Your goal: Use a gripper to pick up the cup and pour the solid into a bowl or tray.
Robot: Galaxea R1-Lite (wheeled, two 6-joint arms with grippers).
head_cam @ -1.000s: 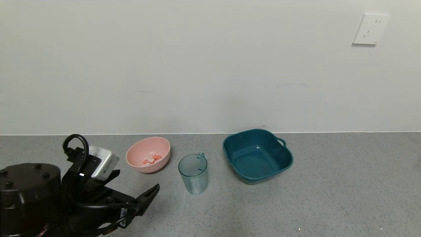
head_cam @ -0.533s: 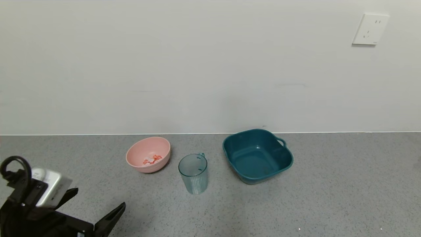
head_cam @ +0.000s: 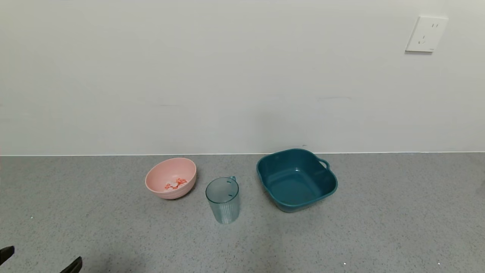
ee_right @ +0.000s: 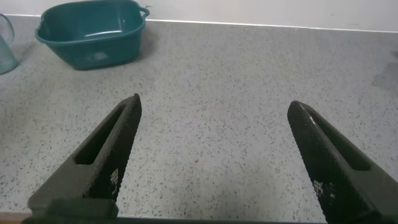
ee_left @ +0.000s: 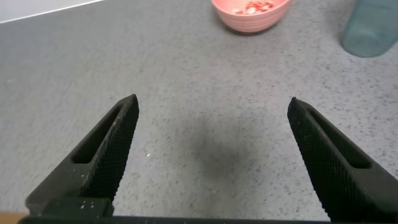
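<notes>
The clear blue-green cup (head_cam: 222, 200) stands upright and looks empty on the grey counter, between the pink bowl (head_cam: 161, 176) and the teal tub. The orange-pink and whitish solid (head_cam: 175, 184) lies inside the pink bowl. My left gripper (head_cam: 39, 259) is open and empty at the near left edge, only its fingertips showing; in the left wrist view (ee_left: 212, 109) the bowl (ee_left: 249, 18) and the cup (ee_left: 371, 31) lie far ahead. My right gripper (ee_right: 214, 106) is open and empty over bare counter, out of the head view.
A dark teal squarish tub (head_cam: 326, 189) with handles sits right of the cup, also in the right wrist view (ee_right: 90, 43). A white wall with a socket (head_cam: 426, 33) backs the counter (head_cam: 379, 212).
My left arm has drawn back toward the near left corner and has almost left the head view. The cup, the bowl and the tub have not moved.
</notes>
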